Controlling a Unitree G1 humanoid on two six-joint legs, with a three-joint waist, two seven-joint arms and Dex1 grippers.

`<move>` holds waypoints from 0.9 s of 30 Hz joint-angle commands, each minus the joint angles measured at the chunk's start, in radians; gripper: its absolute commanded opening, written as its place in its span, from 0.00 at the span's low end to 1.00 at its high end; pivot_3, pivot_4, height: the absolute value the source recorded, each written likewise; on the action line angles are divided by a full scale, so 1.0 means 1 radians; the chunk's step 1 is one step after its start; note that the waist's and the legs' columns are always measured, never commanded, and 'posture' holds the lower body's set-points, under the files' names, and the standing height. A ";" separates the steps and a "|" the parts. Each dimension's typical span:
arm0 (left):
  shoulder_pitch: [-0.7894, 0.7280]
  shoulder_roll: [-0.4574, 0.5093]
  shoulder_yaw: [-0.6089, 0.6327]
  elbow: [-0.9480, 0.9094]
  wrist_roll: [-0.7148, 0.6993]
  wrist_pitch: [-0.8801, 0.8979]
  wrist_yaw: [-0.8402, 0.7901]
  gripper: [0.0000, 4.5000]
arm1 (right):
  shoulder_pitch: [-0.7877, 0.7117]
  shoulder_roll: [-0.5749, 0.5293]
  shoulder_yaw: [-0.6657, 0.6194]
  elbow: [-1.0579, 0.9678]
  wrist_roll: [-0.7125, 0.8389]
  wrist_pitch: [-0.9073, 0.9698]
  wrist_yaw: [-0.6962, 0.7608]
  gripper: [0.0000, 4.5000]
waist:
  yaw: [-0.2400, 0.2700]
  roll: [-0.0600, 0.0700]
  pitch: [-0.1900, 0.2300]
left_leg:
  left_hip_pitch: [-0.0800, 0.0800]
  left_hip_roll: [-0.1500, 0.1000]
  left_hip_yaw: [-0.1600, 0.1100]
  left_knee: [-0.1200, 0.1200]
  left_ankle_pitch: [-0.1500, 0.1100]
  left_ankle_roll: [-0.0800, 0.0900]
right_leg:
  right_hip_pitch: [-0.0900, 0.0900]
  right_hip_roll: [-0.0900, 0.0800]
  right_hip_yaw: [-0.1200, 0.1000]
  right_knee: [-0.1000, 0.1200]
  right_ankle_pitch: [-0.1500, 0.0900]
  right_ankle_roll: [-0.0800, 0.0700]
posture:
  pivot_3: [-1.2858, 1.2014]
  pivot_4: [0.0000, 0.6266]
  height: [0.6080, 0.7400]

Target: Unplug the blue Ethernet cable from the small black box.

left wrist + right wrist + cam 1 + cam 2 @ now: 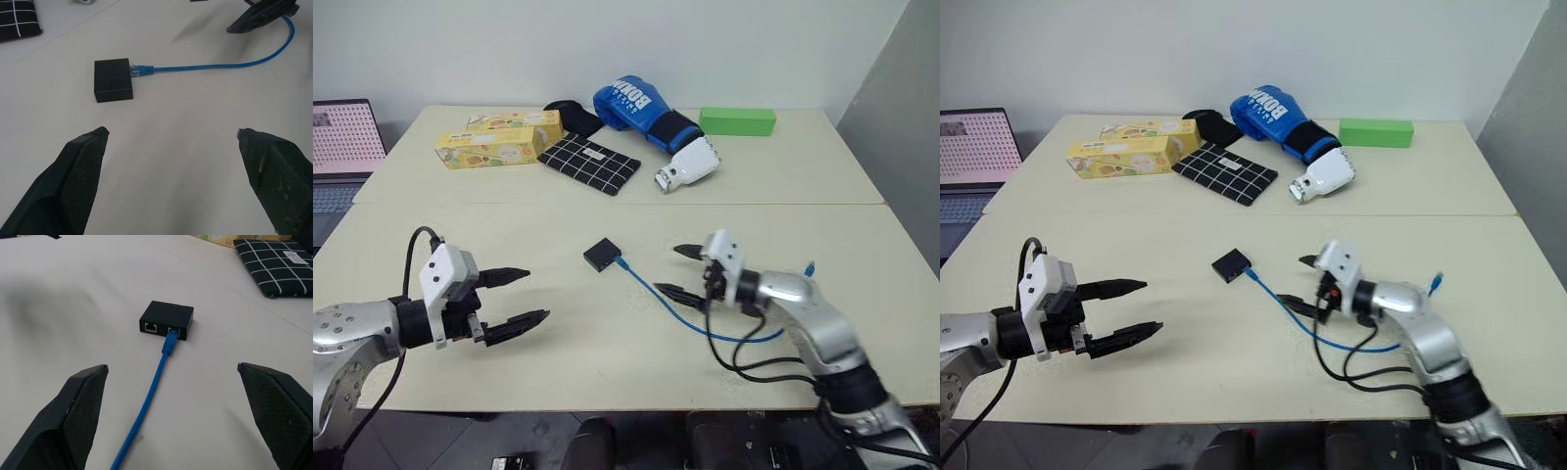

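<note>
The small black box (601, 254) lies flat near the middle of the pale table. The blue Ethernet cable (651, 288) is plugged into one of the two ports on the box's side (166, 320). From there it runs toward my right arm and loops back to a free plug (810, 266). My right gripper (668, 270) is open just right of the box, pointing at it, with the cable (154, 382) passing under and between its fingers. My left gripper (536, 295) is open to the box's left, a short way off. In the left wrist view the box (113, 80) lies ahead of the left gripper (171, 132).
At the back of the table lie a blue boxing glove (641, 106), a green block (736, 121), yellow cartons (499, 147) and a black checked pouch (589, 164). A laptop (342, 137) stands at far left. Black arm cables (764, 367) trail near the front edge by my right arm.
</note>
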 commanded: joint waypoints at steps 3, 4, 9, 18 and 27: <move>-0.056 0.020 -0.005 0.066 0.041 -0.056 -0.022 1.00 | -0.058 0.147 0.057 0.140 -0.107 -0.026 -0.145 1.00 | 0.002 0.000 0.000 | -0.002 0.000 0.000 0.000 0.000 0.000 | -0.002 0.001 0.000 0.000 0.000 0.000 | 0.52 0.24 1.00; -0.062 0.020 -0.007 0.072 0.044 -0.059 -0.025 1.00 | -0.066 0.175 0.065 0.167 -0.128 -0.028 -0.172 1.00 | 0.001 0.000 0.000 | -0.002 0.000 0.001 0.000 0.000 0.000 | -0.002 0.001 0.001 0.000 0.000 0.000 | 0.52 0.24 1.00; -0.075 0.020 -0.010 0.078 0.055 -0.067 -0.031 1.00 | -0.095 0.264 0.083 0.292 -0.205 -0.071 -0.262 1.00 | -0.002 0.000 0.000 | -0.004 0.000 0.003 0.000 0.000 0.000 | -0.006 0.001 0.003 0.002 0.000 0.000 | 0.52 0.24 1.00; -0.068 0.008 0.002 0.075 0.054 -0.068 -0.016 1.00 | -0.097 0.321 0.078 0.325 -0.210 -0.093 -0.268 0.75 | -0.004 0.000 0.000 | -0.003 0.001 0.003 0.000 0.000 0.000 | -0.006 0.001 0.003 0.003 0.000 0.000 | 0.52 0.24 1.00; -0.063 -0.002 -0.007 0.097 0.056 -0.063 0.002 1.00 | -0.115 0.305 0.074 0.352 -0.241 -0.102 -0.247 0.27 | -0.012 0.000 0.000 | -0.003 0.001 0.003 0.000 0.000 0.000 | -0.006 0.001 0.003 0.003 0.000 0.000 | 0.52 0.24 1.00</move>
